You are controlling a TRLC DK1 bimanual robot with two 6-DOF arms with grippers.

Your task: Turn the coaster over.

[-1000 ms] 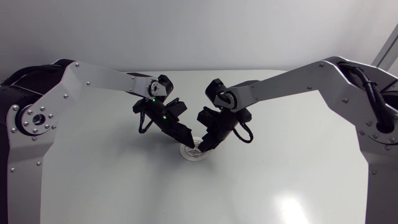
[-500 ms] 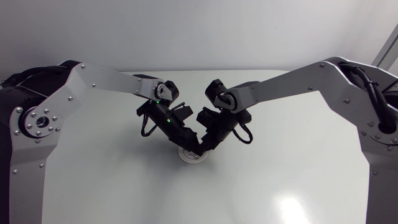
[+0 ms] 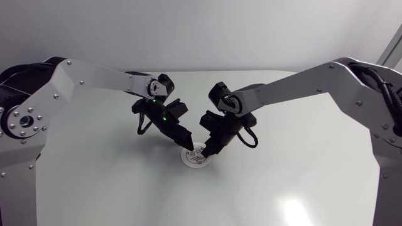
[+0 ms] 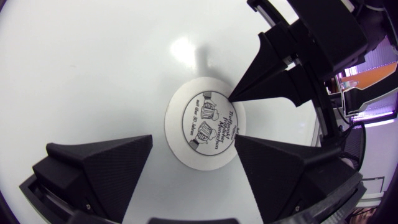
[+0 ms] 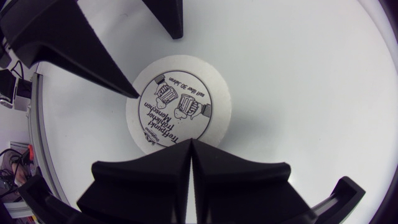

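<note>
- Looking down in the head view: finding the coaster lying flat, print up, near the middle of the table, with the left gripper and the right gripper at opposite sides of it.
- Judging the step: working at prising an edge up, the flip itself not yet begun.
- Looking through the left wrist view: holding the left gripper spread wide, grasping nothing, straddling the coaster at its near rim; facing the right gripper, tip touching the far rim.
- Looking through the right wrist view: pressing the right gripper fingers together into one empty wedge at the rim of the coaster; seeing the left gripper gaping opposite.
- Needing next, probably, a shallow dig under the thin rim, lifting it enough for pinching.
- Risking a slide across the smooth table; finding nothing else nearby, only the two claws crowding each other.
</note>
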